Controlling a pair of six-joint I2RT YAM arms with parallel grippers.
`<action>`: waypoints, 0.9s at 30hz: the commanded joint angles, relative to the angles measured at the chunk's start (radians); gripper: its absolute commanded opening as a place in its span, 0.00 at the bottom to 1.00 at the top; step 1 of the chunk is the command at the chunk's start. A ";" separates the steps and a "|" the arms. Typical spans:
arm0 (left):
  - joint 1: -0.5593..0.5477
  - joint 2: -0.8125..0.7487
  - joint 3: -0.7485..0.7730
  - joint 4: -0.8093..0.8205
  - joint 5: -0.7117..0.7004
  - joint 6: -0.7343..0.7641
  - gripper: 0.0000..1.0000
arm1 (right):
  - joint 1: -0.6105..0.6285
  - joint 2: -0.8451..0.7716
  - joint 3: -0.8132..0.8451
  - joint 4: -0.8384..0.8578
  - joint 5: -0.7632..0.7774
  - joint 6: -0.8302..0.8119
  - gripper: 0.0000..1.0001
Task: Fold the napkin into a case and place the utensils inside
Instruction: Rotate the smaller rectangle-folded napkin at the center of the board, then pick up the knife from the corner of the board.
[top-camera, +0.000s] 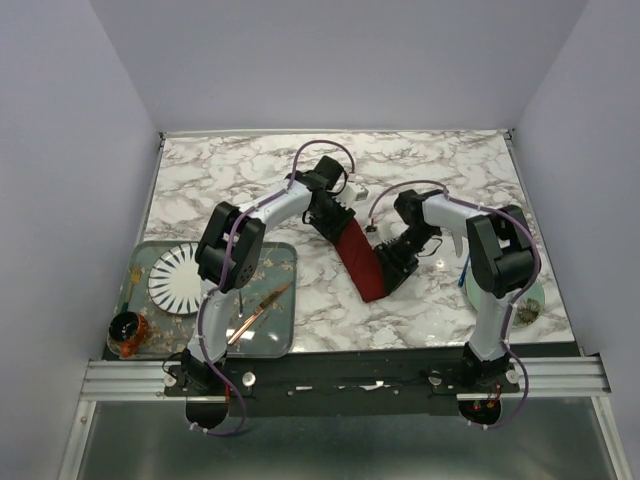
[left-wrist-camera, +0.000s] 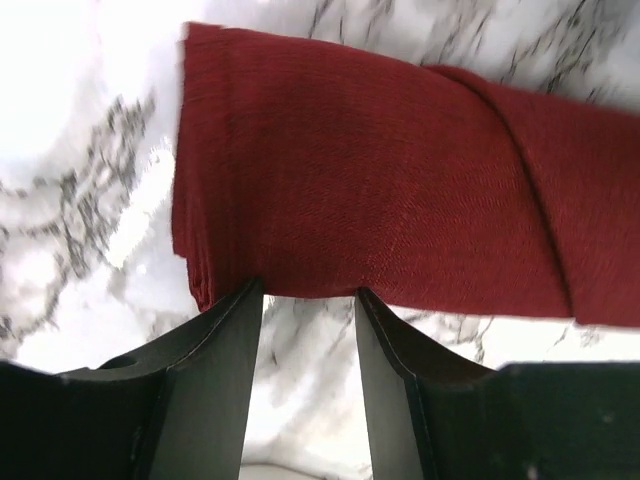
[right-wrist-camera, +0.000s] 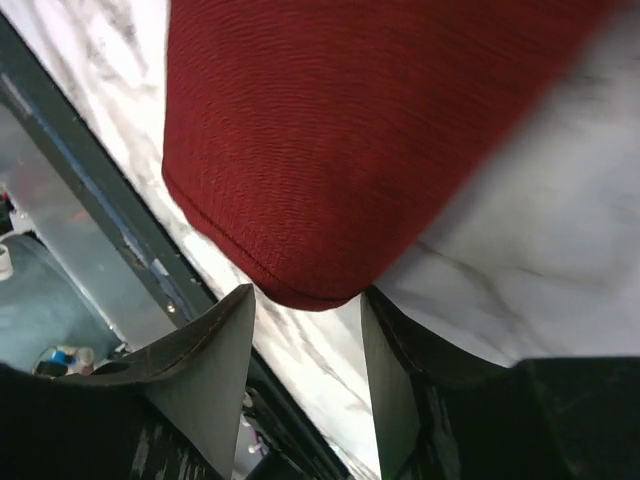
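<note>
The dark red napkin lies on the marble as a narrow folded strip, the case, running diagonally between both arms. My left gripper is at its far end. In the left wrist view the gripper is open, its tips just touching the long edge of the napkin, with bare marble between the fingers. My right gripper is at the near end. In the right wrist view it is open, with the napkin's rounded end just beyond its tips. A thin blue sliver beside the right arm may be the fork; a knife lies in view on the grey tray.
A grey tray at the front left holds a white striped plate, a copper-coloured knife and a small dark jar. A pale green plate sits behind the right arm. The table's front rail runs close to the napkin's near end.
</note>
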 joint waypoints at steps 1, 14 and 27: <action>-0.013 0.043 0.070 0.015 -0.007 -0.007 0.52 | 0.069 -0.050 -0.058 0.058 -0.080 0.068 0.58; 0.002 -0.066 -0.025 0.075 0.049 -0.073 0.62 | 0.032 -0.168 -0.015 -0.027 -0.120 0.062 0.70; 0.070 -0.587 -0.321 0.318 -0.034 0.014 0.99 | -0.341 -0.163 0.485 -0.024 0.248 0.181 0.73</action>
